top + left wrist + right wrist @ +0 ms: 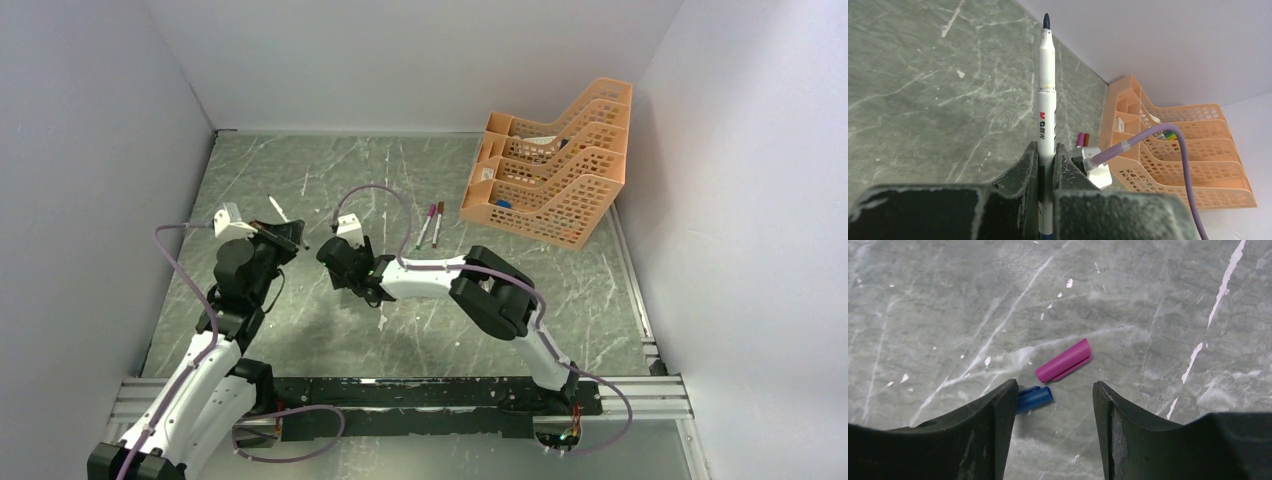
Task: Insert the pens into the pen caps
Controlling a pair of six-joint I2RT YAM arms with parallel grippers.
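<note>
My left gripper (287, 240) (1047, 156) is shut on a white pen (1046, 90), and the pen's uncapped dark tip points away from the fingers. My right gripper (336, 264) (1053, 390) is open just above the table. A loose magenta cap (1064, 361) lies ahead of its fingers. A loose blue cap (1034, 398) lies against the left finger (998, 415), partly hidden by it. Two pens wearing a magenta cap (431, 212) and a dark red-brown cap (440, 208) lie side by side near the tray.
An orange mesh tray (555, 175) (1198, 165) stands at the back right. White walls close in the left, back and right sides. Purple cables (375, 195) loop over both arms. A metal rail (640, 395) runs along the near edge.
</note>
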